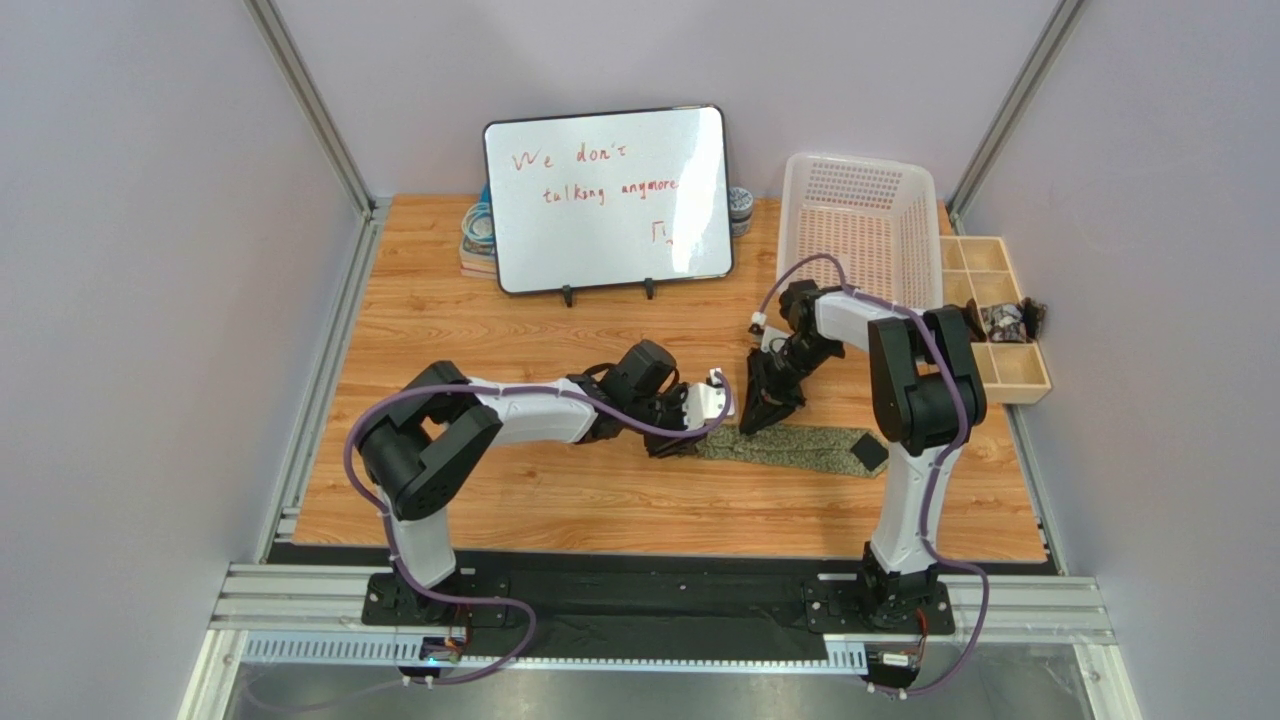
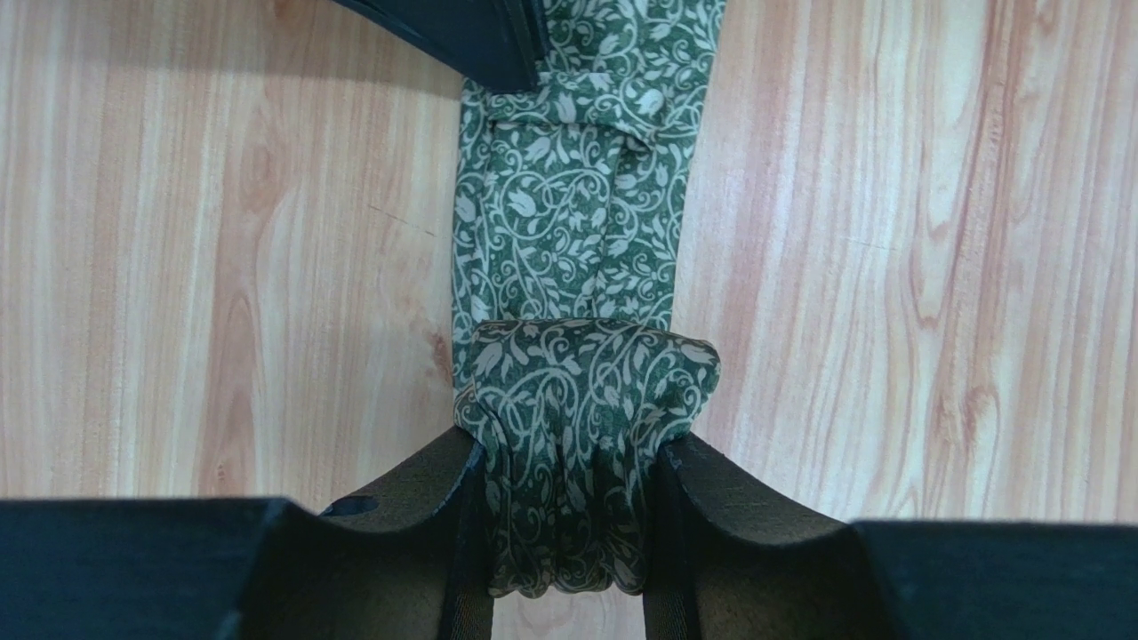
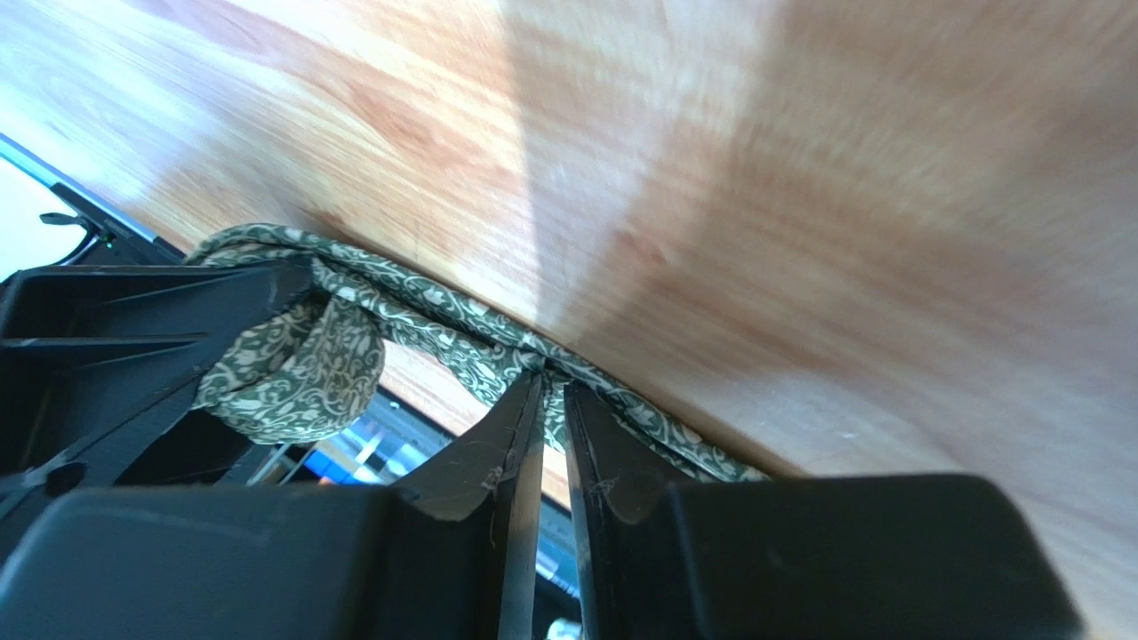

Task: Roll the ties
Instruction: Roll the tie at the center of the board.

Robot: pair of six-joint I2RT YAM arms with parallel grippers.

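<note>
The left hand (image 2: pixel 572 534) is reaching across the table (image 1: pixel 601 495) and is pinching the rolled end of the tie (image 2: pixel 575 240). Its two dark fingers (image 2: pixel 414 500) are pressing on the roll from either side, and the roll is bulging out just past the fingertips as a short, plump bundle. The fabric is showing as deep olive green covered in a pale cream pattern of scrolling vines and small leaves, woven fine and with a slight sheen.

Beyond the left hand's fingertips the tie is lying flat on the wood as a narrow band, running straight away from the roll. A lengthwise seam is showing down the band, so the band's back face is turned up. A little farther from the left hand the cloth is wrinkling into a cross fold.

The right hand (image 3: pixel 550 400) is coming down on the tie at that wrinkled spot, close in front of the left hand. Its fingers are drawn almost together, with only a thin slit between them. They are not yet gripping the fabric between their tips. From the right wrist view the tie is lying flat on the table between the two hands.

To the right of the right hand the rest of the tie is stretching flat along the table and ending in a tip folded over to show black lining (image 1: pixel 869 449).
</note>
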